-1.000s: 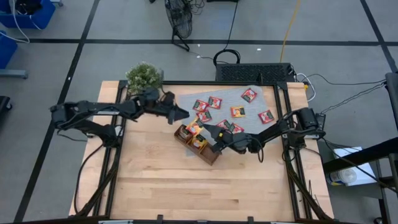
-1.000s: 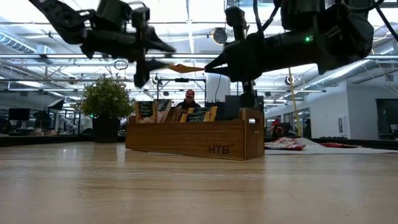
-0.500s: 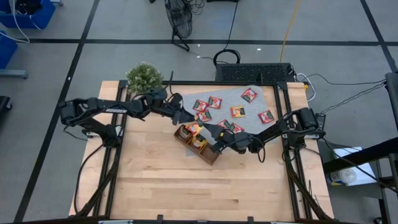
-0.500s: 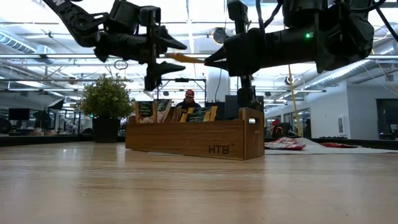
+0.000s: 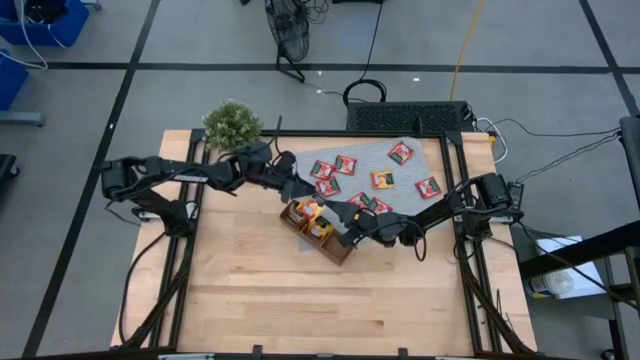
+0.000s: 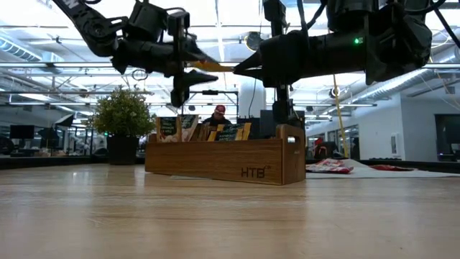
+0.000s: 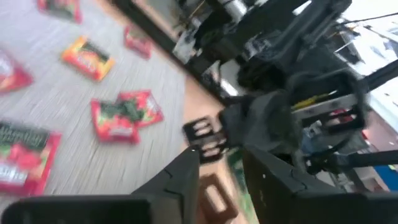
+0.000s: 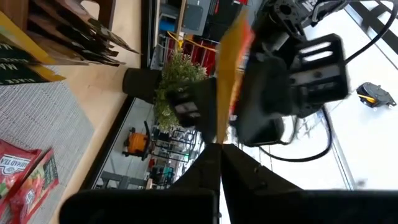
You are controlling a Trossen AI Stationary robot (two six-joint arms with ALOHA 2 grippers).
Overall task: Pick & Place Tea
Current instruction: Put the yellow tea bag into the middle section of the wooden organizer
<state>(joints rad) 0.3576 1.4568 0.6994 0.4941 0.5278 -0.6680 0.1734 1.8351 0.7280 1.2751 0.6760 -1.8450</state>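
Observation:
An orange tea sachet (image 6: 213,66) hangs in the air above the brown wooden tray (image 6: 230,162), with my right gripper (image 6: 241,68) shut on it. My left gripper (image 6: 205,67) comes from the table's left. It is open, with one finger (image 8: 196,102) on each side of the sachet's free end (image 8: 231,56); I cannot tell whether they touch it. Dark and orange sachets (image 6: 230,132) stand upright in the tray. Red and orange sachets (image 5: 345,163) lie flat on the grey mat (image 5: 365,148). My right gripper pinches one edge of the orange sachet (image 8: 219,127) between its two fingers. The fingers come about level from the table's right. The sachet sticks out past the fingertips toward my left gripper, lifted clear of the tray.
A potted plant (image 5: 230,125) stands at the table's far left corner, behind my left arm. More loose sachets (image 5: 428,186) lie on the mat between the tray and the far right. Bare wood (image 5: 300,300) fills the near half of the table.
My left gripper has moved toward the table's right, up to the held sachet. Its fingers spread wider, then drew closer together, and now stand around the sachet's free end. The sachet stays lifted in my right gripper.

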